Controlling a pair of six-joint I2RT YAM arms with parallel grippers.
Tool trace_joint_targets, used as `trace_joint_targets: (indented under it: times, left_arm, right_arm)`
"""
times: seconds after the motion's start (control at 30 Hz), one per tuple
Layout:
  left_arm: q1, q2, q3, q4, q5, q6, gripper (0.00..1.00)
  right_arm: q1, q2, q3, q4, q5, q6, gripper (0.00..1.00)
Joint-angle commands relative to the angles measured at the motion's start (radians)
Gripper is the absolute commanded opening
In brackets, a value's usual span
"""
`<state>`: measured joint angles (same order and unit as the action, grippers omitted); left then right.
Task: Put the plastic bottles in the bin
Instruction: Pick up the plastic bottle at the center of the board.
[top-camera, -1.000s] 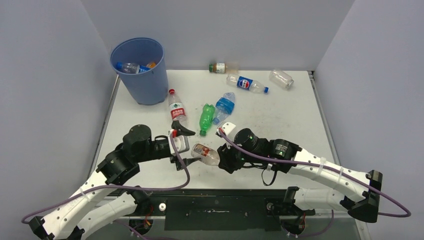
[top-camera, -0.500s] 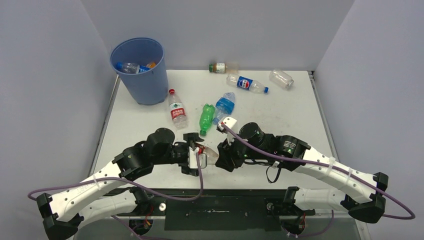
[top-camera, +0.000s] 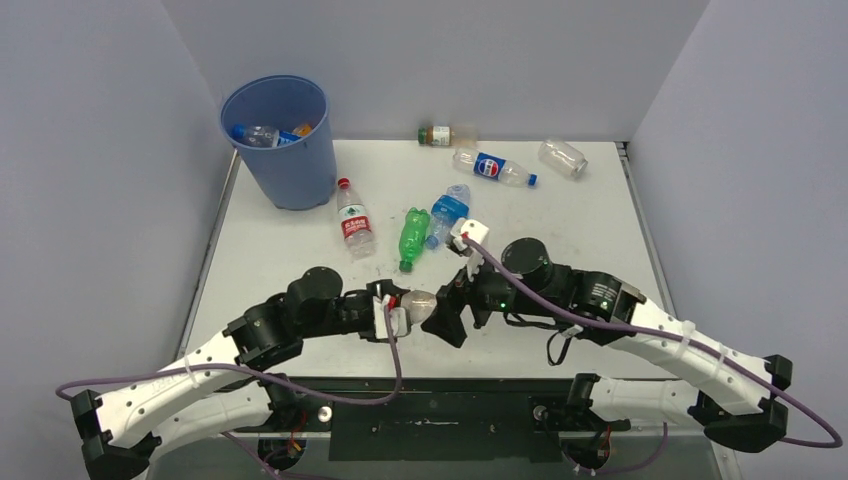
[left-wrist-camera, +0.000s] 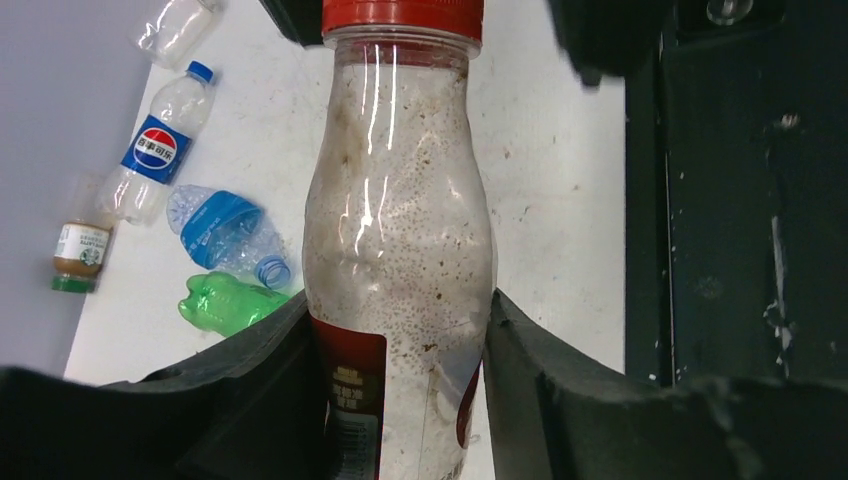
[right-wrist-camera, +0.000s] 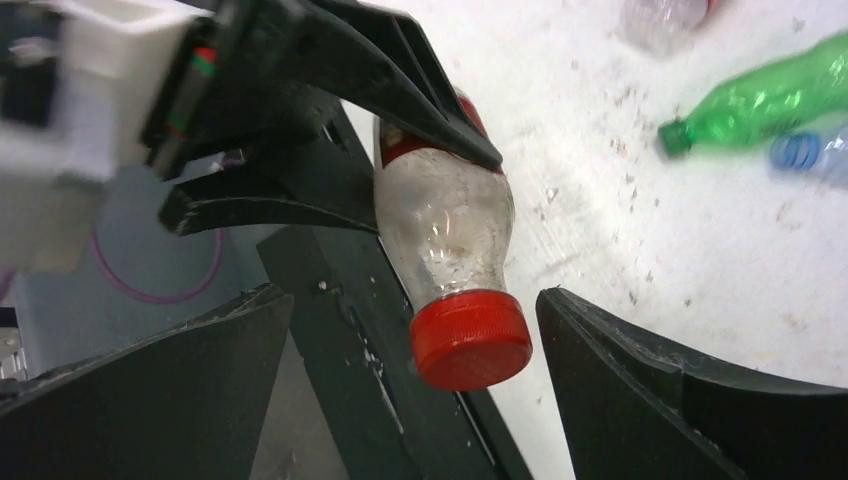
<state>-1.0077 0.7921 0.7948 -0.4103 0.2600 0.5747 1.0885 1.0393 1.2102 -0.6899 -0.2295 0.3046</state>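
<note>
A clear, grimy plastic bottle (left-wrist-camera: 400, 240) with a red cap (right-wrist-camera: 470, 340) and a red label hangs high above the front part of the table. My left gripper (left-wrist-camera: 397, 305) is shut on its body, both pads pressed against its sides. My right gripper (right-wrist-camera: 415, 300) stands open around the cap end, its fingers apart from the cap. In the top view the bottle (top-camera: 416, 303) lies between the left gripper (top-camera: 396, 312) and the right gripper (top-camera: 447, 312). The blue bin (top-camera: 290, 165) stands at the far left with a few bottles (top-camera: 262, 134) inside.
Loose on the table lie a red-label bottle (top-camera: 352, 222), a green bottle (top-camera: 412, 236), a crushed blue bottle (top-camera: 449, 213), a Pepsi bottle (top-camera: 492, 167), a clear bottle (top-camera: 562, 156) and a small brown bottle (top-camera: 438, 135). The black front rail (right-wrist-camera: 340, 300) runs in front of the held bottle.
My left gripper has moved in and shut on the red-capped bottle. My right gripper, which held it, has opened and risen.
</note>
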Motion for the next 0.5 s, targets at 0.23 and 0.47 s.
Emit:
trace_joint_targets:
  times: [0.23,0.47]
  left_arm:
    - [0.000,-0.097,-0.349,0.996,-0.052,-0.817,0.09]
    - [-0.005,-0.022,-0.396,1.268,-0.082,-1.048,0.06]
  right_arm:
    - [0.008,-0.451,-0.342,0.652,0.187,0.043,0.90]
    - [0.008,-0.464,-0.481,0.832,0.258,0.115,0.91]
